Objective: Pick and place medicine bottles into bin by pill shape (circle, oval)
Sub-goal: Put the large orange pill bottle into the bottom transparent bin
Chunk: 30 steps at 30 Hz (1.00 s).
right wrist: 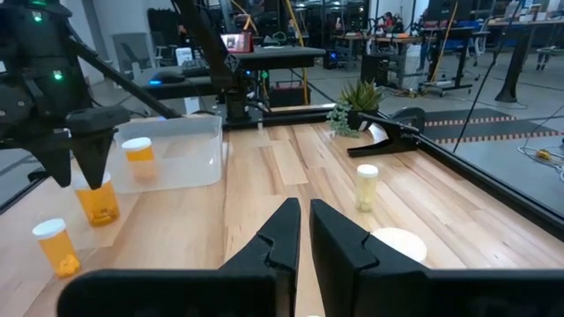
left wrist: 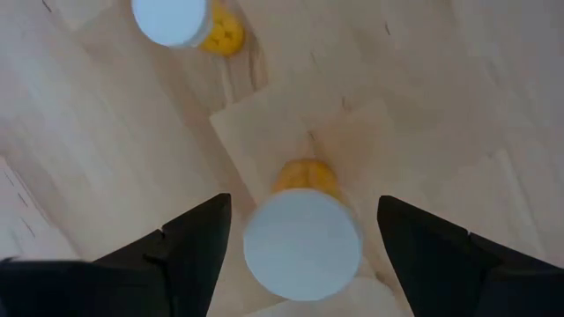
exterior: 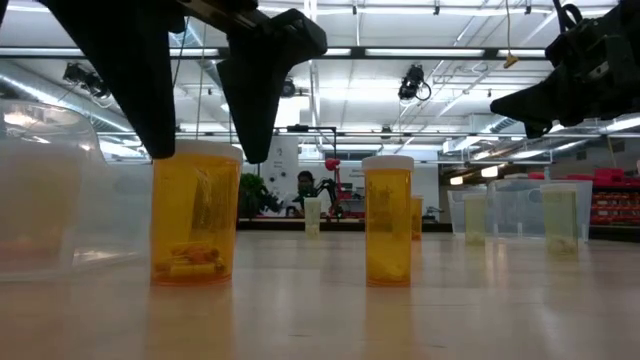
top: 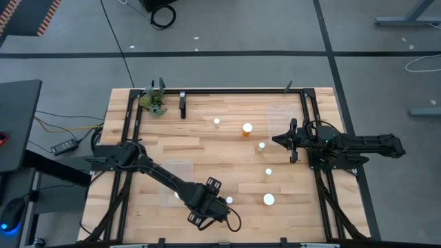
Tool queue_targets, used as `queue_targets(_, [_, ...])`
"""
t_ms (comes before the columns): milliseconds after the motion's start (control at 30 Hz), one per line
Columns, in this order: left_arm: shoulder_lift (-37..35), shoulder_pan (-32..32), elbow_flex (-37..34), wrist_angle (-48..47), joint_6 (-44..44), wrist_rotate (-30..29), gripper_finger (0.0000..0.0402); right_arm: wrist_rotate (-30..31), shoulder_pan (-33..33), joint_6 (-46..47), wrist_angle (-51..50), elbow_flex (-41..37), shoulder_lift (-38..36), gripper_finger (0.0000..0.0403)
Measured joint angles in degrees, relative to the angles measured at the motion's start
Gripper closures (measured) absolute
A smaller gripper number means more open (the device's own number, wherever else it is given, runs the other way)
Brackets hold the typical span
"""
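Several amber medicine bottles with white caps stand upright on the wooden table (top: 207,151). My left gripper (left wrist: 304,231) is open and points down near the table's front edge. Its two fingers stand on either side of one bottle's white cap (left wrist: 302,244) with a gap on each side. In the low view this bottle (exterior: 195,215) stands under the gripper (exterior: 205,150). A second bottle (left wrist: 185,19) stands close by toward the right. My right gripper (right wrist: 304,231) is shut and empty, raised over the table's right side (top: 286,141), with other bottles (top: 247,128) in front of it.
A clear plastic bin (right wrist: 167,150) with a bottle inside (right wrist: 138,150) stands beside my left arm. Another clear bin (exterior: 520,205) shows at the back. A small green plant (top: 154,103) and a black frame rail (top: 241,90) are at the far edge.
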Motion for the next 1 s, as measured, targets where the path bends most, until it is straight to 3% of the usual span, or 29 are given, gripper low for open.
queue_targets(1000, [5.99, 0.46, 0.02, 0.16, 4.33, 2.01, 0.0108, 0.02, 0.0, 0.0, -0.73, 0.0, 0.02, 0.0366])
